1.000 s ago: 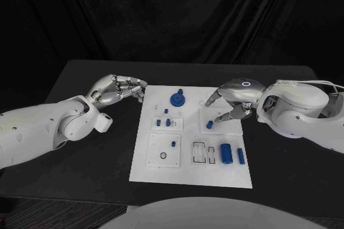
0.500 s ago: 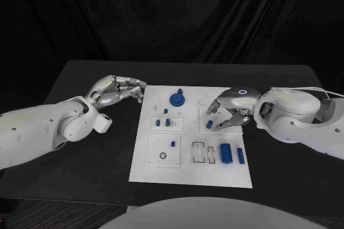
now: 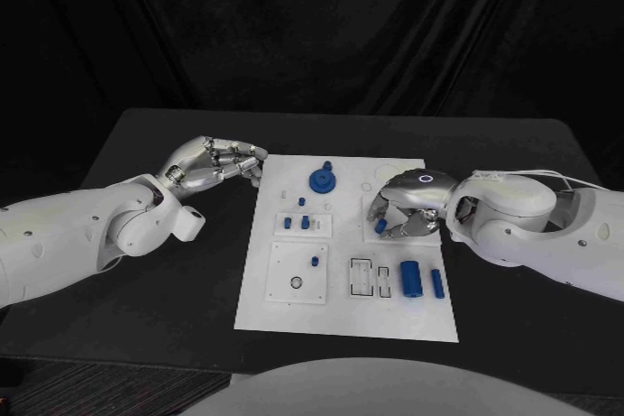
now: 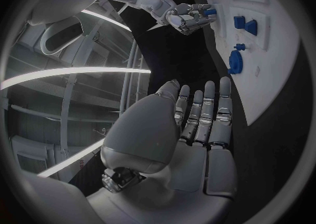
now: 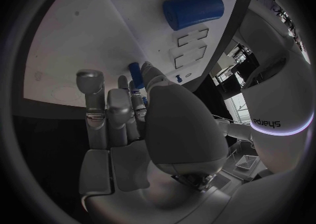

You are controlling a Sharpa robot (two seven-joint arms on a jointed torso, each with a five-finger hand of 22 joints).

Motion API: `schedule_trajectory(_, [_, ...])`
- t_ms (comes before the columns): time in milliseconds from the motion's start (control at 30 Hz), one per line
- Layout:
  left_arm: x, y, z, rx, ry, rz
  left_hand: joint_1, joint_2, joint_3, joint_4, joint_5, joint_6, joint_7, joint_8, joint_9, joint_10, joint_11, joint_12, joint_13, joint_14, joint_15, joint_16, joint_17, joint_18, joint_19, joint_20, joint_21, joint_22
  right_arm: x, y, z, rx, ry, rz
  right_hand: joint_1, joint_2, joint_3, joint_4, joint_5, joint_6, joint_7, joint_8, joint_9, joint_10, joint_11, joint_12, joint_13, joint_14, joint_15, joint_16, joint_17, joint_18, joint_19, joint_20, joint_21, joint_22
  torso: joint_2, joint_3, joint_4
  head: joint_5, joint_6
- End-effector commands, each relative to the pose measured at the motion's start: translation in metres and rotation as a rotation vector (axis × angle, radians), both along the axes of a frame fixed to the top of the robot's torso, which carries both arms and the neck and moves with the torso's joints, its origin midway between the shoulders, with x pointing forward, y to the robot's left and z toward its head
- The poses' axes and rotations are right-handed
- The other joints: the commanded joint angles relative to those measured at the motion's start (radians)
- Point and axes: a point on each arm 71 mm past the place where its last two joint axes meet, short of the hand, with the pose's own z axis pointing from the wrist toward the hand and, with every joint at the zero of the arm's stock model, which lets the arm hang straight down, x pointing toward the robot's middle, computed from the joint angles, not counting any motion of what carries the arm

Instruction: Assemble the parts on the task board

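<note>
Assembly incomplete: right hand (image 3: 406,208) closes on a small blue peg (image 3: 380,225) mid-board; two blue cylinders (image 3: 411,278) lie loose near-right; left hand (image 3: 212,166) curled, holding nothing.

Left hand (image 3: 215,166) hovers, fingers curled (holding nothing); right hand (image 3: 406,202) pinches.

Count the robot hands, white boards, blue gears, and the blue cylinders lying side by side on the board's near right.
Hands: 2, left hand and right hand
Task board: 1
Blue gear: 1
Blue cylinders: 2, thick cylinder and thin cylinder
Total: 6
</note>
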Motion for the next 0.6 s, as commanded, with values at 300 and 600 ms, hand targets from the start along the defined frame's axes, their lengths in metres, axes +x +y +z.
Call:
schedule_trajectory(300, [-0.001,-0.003,0.0,-0.019,0.009,-0.018,0.004,0.014,0.004,-0.008,0.005,-0.004,0.0,0.005,0.0,-0.005,0.0,0.007,-0.003,-0.009,0.001,-0.004,-0.003,-0.01,-0.007,0.003,-0.005,0.003,-0.002,0.005,0.003,0.071,-0.051,0.053,0.032,0.024,0.05,-0.026,0.02,0.129,-0.007,0.048,0.036,0.127,-0.03,-0.014,0.002,-0.004,-0.033,-0.015,-0.016,-0.01,-0.001,-0.025,-0.006,0.08,0.002,0.0011,0.0033,-0.003,0.0])
schedule_trajectory(600, [-0.001,-0.002,-0.001,-0.014,0.019,-0.019,0.009,0.015,0.008,-0.015,0.01,-0.001,0.003,0.008,0.001,-0.003,0.002,0.011,-0.005,-0.011,0.002,-0.004,-0.005,-0.011,-0.008,0.002,-0.007,0.005,-0.01,0.001,0.016,0.089,-0.068,0.044,0.067,0.023,0.1,-0.069,0.012,0.192,-0.013,0.073,0.068,0.203,-0.048,-0.024,0.003,-0.006,-0.047,-0.033,-0.031,-0.01,-0.003,-0.041,-0.014,0.079,-0.001,-0.0001,0.0002,0.004,0.0])
